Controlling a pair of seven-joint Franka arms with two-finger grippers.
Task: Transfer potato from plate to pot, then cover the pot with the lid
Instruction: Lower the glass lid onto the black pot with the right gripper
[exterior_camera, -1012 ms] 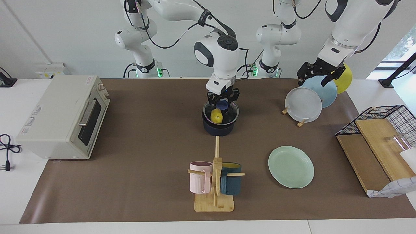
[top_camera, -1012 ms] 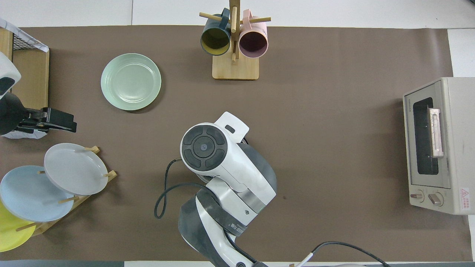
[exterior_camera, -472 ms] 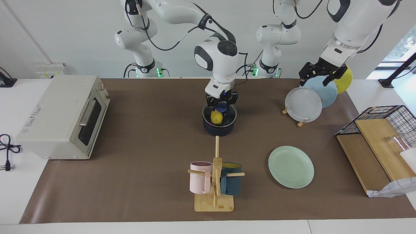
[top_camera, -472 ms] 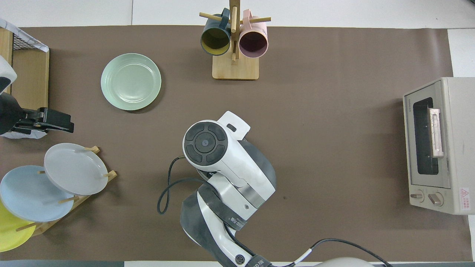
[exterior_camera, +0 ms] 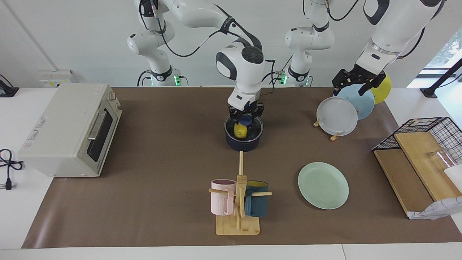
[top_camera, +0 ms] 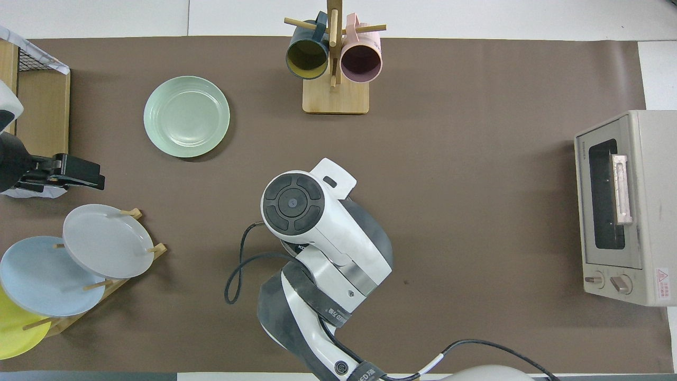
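Right gripper [exterior_camera: 246, 116] clamped on lid [exterior_camera: 244, 127] knob, seating it over pot [exterior_camera: 243, 141] with potato [exterior_camera: 240, 130] inside; left gripper [exterior_camera: 355, 82] spread, parked above plate rack [exterior_camera: 334, 136].

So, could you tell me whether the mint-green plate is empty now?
Empty: the plate lies bare; the potato sits in the pot.

The right gripper [exterior_camera: 246, 115] is shut on the blue knob of the lid [exterior_camera: 244, 127], which sits on the pot [exterior_camera: 243, 143] at the middle of the surface [exterior_camera: 162, 162]; the potato [exterior_camera: 240, 130] shows yellow through the glass; the left gripper [exterior_camera: 355, 81] hangs with fingers apart over the plates on the wooden rack [exterior_camera: 337, 115]; the plate [exterior_camera: 323, 185] lies bare toward the left arm's end, beside the mug stand [exterior_camera: 238, 202].
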